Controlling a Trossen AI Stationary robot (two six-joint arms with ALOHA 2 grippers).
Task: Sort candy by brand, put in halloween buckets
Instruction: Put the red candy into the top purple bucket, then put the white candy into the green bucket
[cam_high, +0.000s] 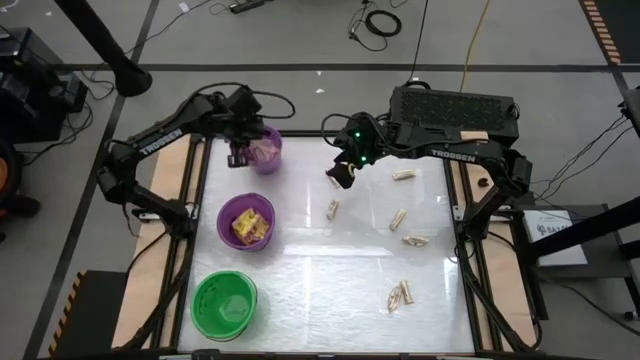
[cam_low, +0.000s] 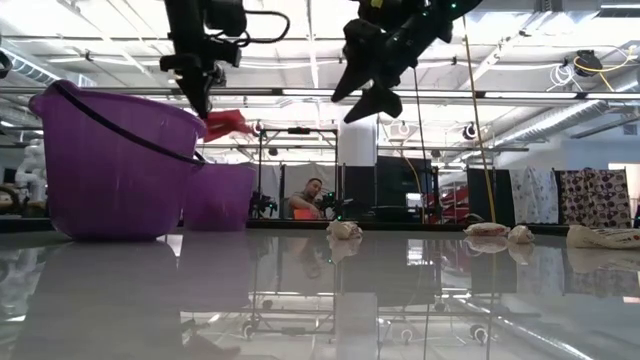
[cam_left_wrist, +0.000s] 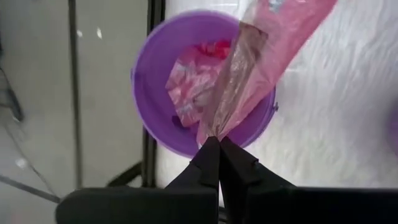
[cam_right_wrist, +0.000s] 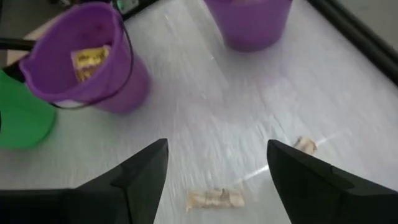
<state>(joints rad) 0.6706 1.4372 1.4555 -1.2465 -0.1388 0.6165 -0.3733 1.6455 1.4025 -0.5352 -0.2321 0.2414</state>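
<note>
My left gripper (cam_left_wrist: 219, 144) is pinched tight on the corner of a flat pink-red packet (cam_left_wrist: 258, 68), which hangs from my fingertips directly over the small purple bucket (cam_left_wrist: 149, 74). More pink-red packets (cam_left_wrist: 189, 78) lie piled inside that bucket, just below what I hold. In the high view my left gripper (cam_high: 238, 155) sits at this bucket's rim (cam_high: 275, 135), at the far left of the white table (cam_high: 330, 290).

My right gripper (cam_right_wrist: 217, 163) hangs above the table with its fingers spread wide and nothing between them. In the high view it (cam_high: 341, 175) is raised near the far middle of the table. Below and just ahead of it lies 1 tan candy (cam_right_wrist: 216, 199), with a second tan piece (cam_right_wrist: 305, 144) a little off to one side. In the high view 1 tan piece (cam_high: 333, 209) lies just beneath this gripper, and others are scattered on its outer side: 1 (cam_high: 404, 175) nearby, 2 more (cam_high: 399, 218) (cam_high: 416, 240) farther toward me, and a small cluster (cam_high: 401, 294) farthest away.

The wider purple bucket (cam_high: 246, 223), straight toward me from my left gripper and nearer me than the small one, holds yellow packets (cam_high: 250, 224). The green bucket (cam_high: 224, 303) stands nearest me, beyond the wider purple one from my left gripper; I cannot tell what is inside it.
</note>
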